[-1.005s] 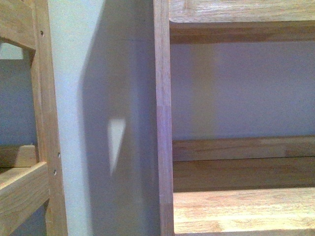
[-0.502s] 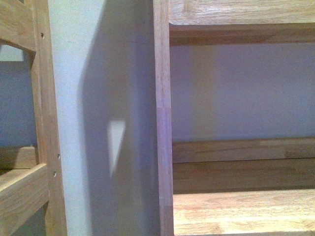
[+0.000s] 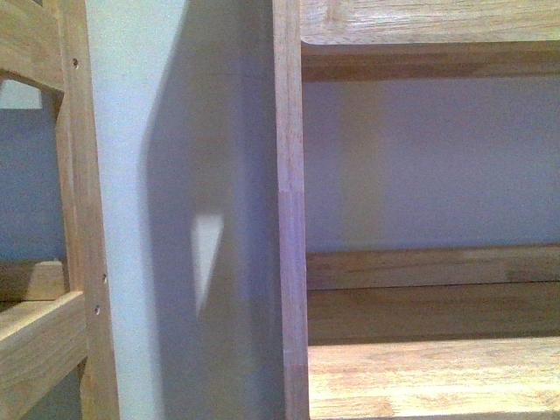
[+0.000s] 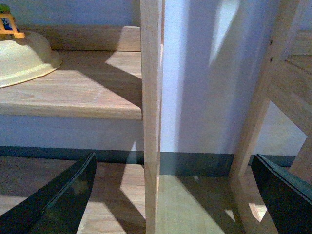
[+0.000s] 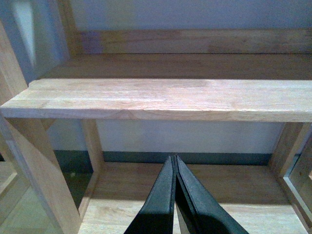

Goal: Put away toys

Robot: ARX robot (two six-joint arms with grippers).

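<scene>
Though well clear of left jaws, toy [image 4: 24,61] on shelf [image 4: 87,92]

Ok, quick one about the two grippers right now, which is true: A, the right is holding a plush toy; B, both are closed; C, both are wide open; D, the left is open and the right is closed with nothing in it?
D: the left gripper has its fingers spread far apart, while the right gripper has its fingers pressed together with nothing between them.

two shelf units are set side by side against a wall [image 3: 131,175]; a shelf board [image 3: 433,376] is seen right of an upright post [image 3: 289,210].
</scene>
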